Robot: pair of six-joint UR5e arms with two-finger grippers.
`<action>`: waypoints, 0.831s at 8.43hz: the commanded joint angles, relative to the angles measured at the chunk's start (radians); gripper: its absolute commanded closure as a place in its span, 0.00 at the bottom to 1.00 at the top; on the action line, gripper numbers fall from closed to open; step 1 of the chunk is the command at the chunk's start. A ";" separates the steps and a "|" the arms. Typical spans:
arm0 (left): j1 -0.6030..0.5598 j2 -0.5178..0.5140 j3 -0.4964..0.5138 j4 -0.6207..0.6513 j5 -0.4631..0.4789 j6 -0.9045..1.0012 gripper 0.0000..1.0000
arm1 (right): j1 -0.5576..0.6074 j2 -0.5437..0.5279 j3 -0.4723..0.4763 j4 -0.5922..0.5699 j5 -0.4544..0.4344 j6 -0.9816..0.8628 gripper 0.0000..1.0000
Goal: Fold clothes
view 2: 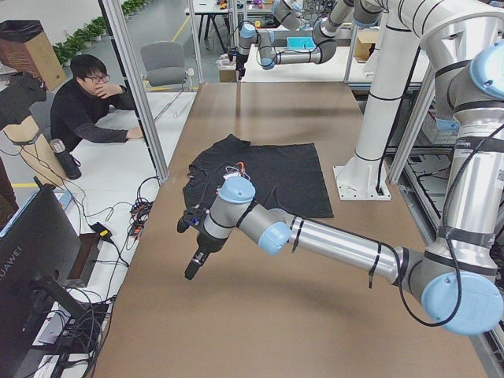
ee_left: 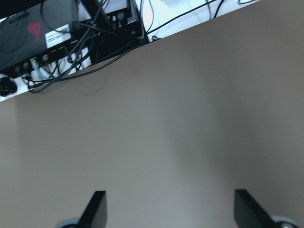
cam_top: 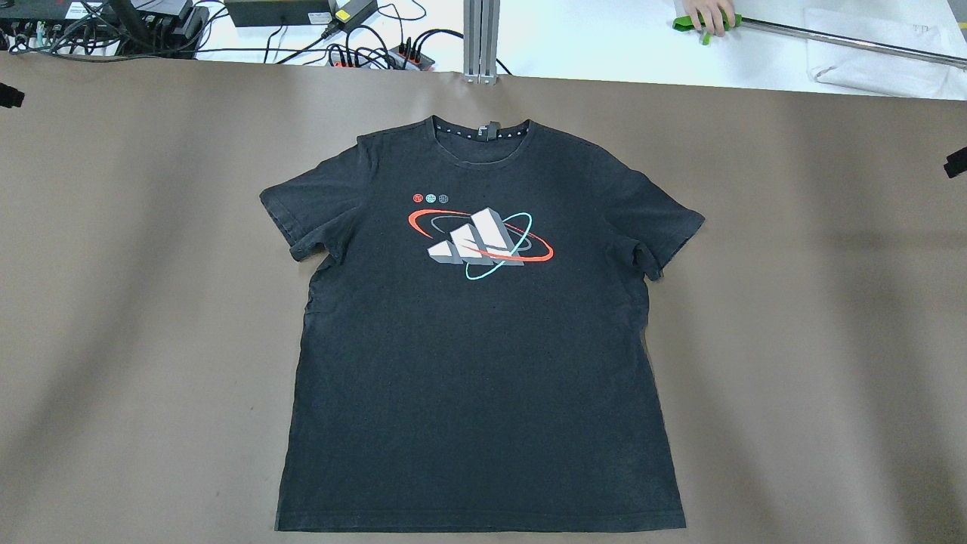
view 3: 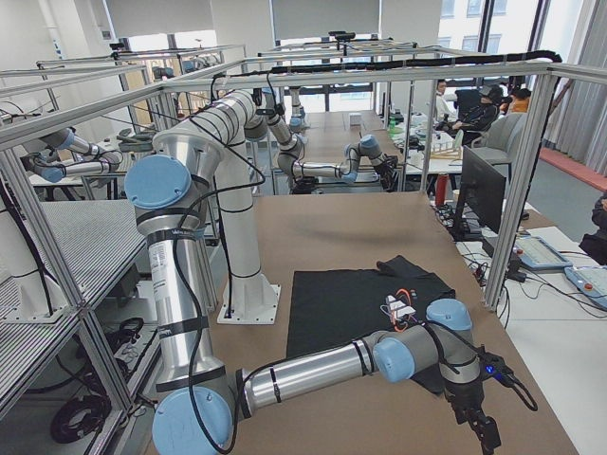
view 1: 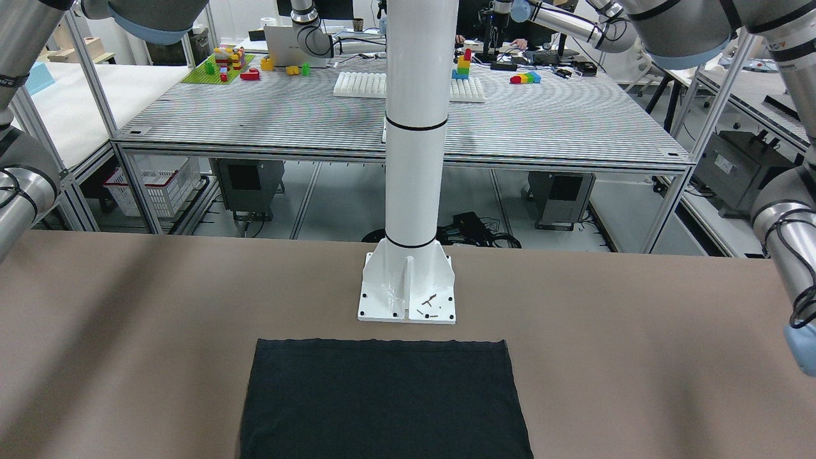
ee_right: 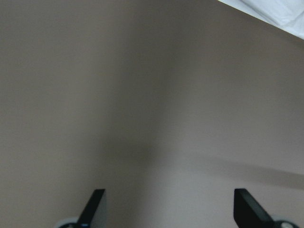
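From its wrist camera we see the left gripper (ee_left: 168,211) spread wide over the bare brown table (ee_left: 190,133) and holding nothing, with cables (ee_left: 80,42) beyond the table's edge. The exterior left view places it well apart from the white pillar (view 2: 378,118), off to one side of the shirt. The front-facing view shows only a plain black rectangle just short of the pillar's base. The overhead view shows the whole black T-shirt (cam_top: 476,378), lying flat and face up with both short sleeves spread, its hem toward the pillar and its collar on the far side. Only there do we see the whole print (cam_top: 483,238) on the chest: three pale slanted bars ringed by a red and a teal ellipse, with three small dots above. The fabric is matte and smooth, with faint creases near the armpits. The right gripper (ee_right: 168,209) is likewise spread wide and empty, over bare table out past the shirt's other side, well apart from the pillar.
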 commanded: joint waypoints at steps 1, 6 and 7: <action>0.071 -0.158 0.138 -0.109 -0.051 -0.152 0.06 | -0.009 0.011 -0.106 0.247 0.106 0.160 0.06; 0.137 -0.390 0.411 -0.320 -0.090 -0.328 0.06 | -0.135 0.050 -0.194 0.467 0.106 0.434 0.06; 0.158 -0.419 0.425 -0.320 -0.081 -0.360 0.06 | -0.158 0.051 -0.249 0.565 0.106 0.488 0.06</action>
